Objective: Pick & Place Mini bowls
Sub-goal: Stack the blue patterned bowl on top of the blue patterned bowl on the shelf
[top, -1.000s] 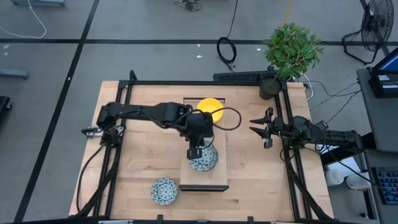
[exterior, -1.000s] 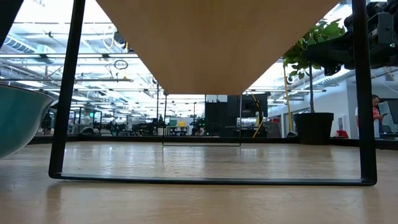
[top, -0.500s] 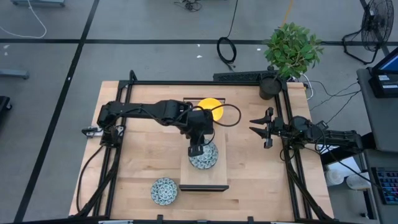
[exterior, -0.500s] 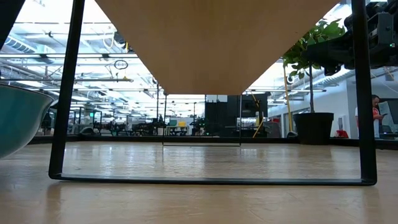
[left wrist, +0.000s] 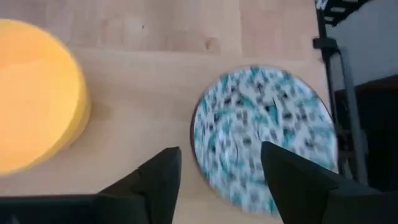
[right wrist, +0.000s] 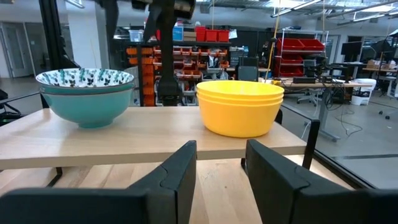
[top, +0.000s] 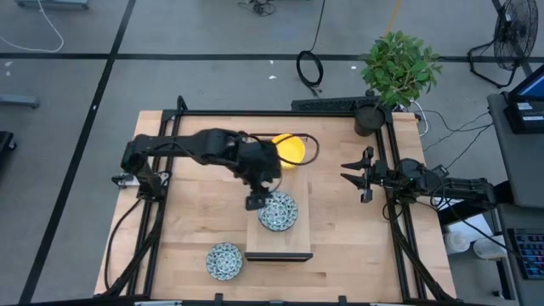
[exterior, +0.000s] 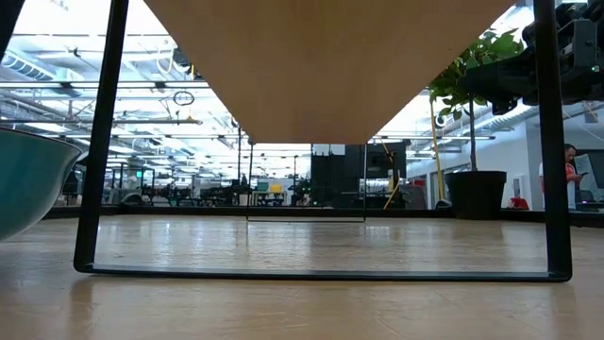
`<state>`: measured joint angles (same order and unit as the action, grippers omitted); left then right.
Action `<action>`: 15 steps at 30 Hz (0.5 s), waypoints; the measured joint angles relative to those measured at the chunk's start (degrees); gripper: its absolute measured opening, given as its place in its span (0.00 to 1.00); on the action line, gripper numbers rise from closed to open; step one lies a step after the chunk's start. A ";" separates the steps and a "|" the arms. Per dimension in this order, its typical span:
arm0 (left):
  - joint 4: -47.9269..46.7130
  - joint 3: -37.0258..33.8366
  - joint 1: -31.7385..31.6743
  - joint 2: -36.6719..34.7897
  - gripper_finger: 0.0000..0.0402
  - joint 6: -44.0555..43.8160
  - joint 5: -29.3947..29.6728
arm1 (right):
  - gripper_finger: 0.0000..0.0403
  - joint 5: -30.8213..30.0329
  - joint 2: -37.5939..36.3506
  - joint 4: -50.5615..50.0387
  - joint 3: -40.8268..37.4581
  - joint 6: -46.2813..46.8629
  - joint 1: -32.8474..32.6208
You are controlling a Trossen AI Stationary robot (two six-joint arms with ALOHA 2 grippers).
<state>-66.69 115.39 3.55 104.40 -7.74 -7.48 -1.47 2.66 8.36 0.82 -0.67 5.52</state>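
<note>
Sitting on the wooden tray near its middle is a patterned mini bowl, white inside with a dense blue-green speckle and, seen from the right wrist camera, a plain teal outer wall; a second rim line under the first suggests two nested there, though that is hard to be sure of. At the tray's far end stands the yellow stack, plain bright yellow bowls nested one in another, three rims showing from the side. Another patterned bowl rests on the bench itself, just beside the tray's near left corner. The left gripper hangs above the tray's left edge, just beside the patterned bowl, its fingers spread apart and holding nothing. The right gripper waits near the bench's right edge, well apart from the tray, its fingers likewise parted and empty. A potted plant stands at the bench's far right corner.
</note>
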 joint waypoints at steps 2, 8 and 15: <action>-2.14 0.00 0.00 -2.30 0.58 1.18 0.60 | 0.31 0.00 -0.02 0.00 0.00 0.00 -0.02; -12.56 0.00 1.20 -8.72 0.60 -7.00 9.14 | 0.31 0.00 -0.01 0.00 0.00 0.00 -0.01; -22.99 -0.95 6.87 -11.49 0.56 -14.98 14.90 | 0.31 0.00 0.00 0.00 0.00 0.00 0.00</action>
<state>-89.68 114.44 10.43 92.91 -22.72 7.42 -1.48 2.65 8.36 0.82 -0.67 5.52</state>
